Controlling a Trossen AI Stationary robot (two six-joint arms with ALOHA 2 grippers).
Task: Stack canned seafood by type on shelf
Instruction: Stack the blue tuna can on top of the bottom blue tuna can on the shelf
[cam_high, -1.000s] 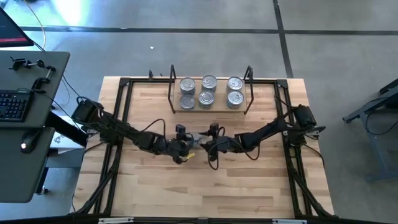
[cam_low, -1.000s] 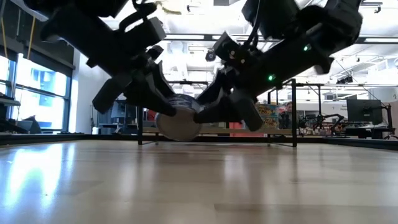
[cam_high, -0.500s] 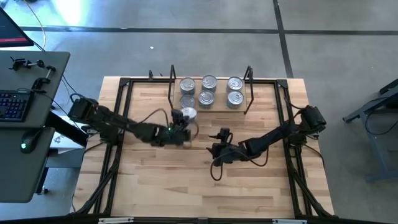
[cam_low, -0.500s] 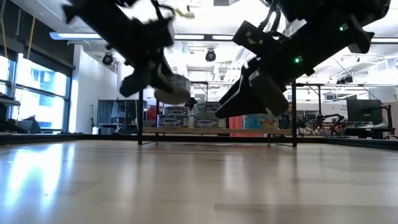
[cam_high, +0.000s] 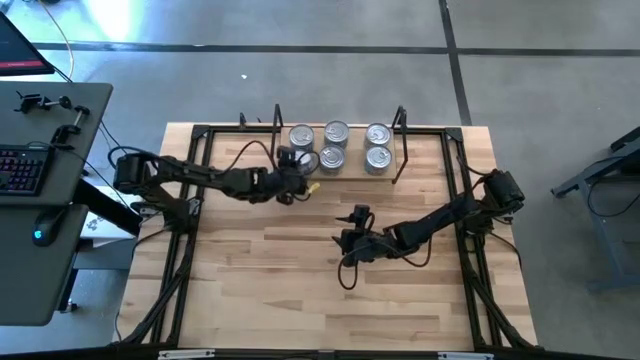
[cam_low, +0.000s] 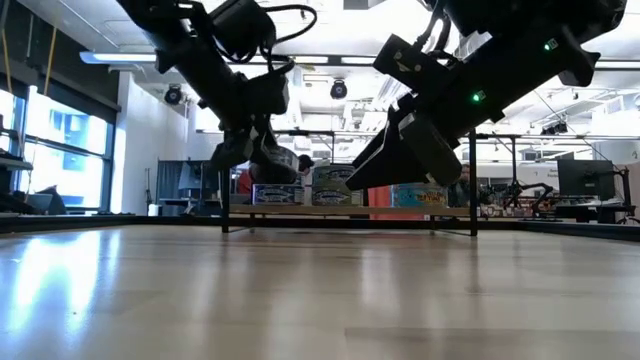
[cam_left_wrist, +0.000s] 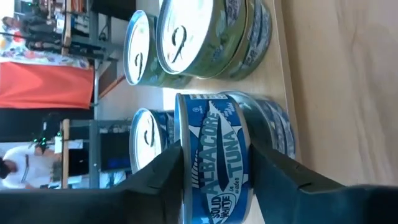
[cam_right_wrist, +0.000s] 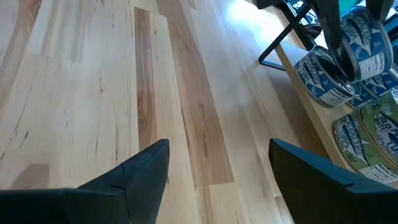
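Observation:
A blue "Albacore Tuna" tin (cam_left_wrist: 214, 155) sits between the fingers of my left gripper (cam_high: 298, 176), just over the blue stack (cam_left_wrist: 270, 121) at the left front of the shelf (cam_high: 350, 175). More canned seafood stands on the shelf in short stacks: blue tins (cam_high: 302, 135) at the left, green-labelled ones (cam_left_wrist: 205, 37) beside them, others (cam_high: 377, 145) at the right. My right gripper (cam_high: 343, 240) hangs open over the middle of the table with nothing between its fingers. My left gripper pinches the tin between its two fingers, one on the lid side (cam_left_wrist: 179, 155) and one on the bottom side (cam_left_wrist: 250, 155), with the label toward the wrist. The fingers come slanting down from the table's left and near side. Whether the tin touches the stack below, I cannot tell.
Thin black wire uprights (cam_high: 277, 140) (cam_high: 401, 140) stand at both ends of the shelf. A black frame (cam_high: 200, 180) runs around the wooden tabletop. Bare wood (cam_high: 330, 300) lies between the arms and the near edge.
My left gripper has carried the blue tin from the table's middle toward the far edge, rising, up to the shelf's left front stack. My right gripper, close against the tin a second ago, has drawn back a little toward the near right and then kept still.

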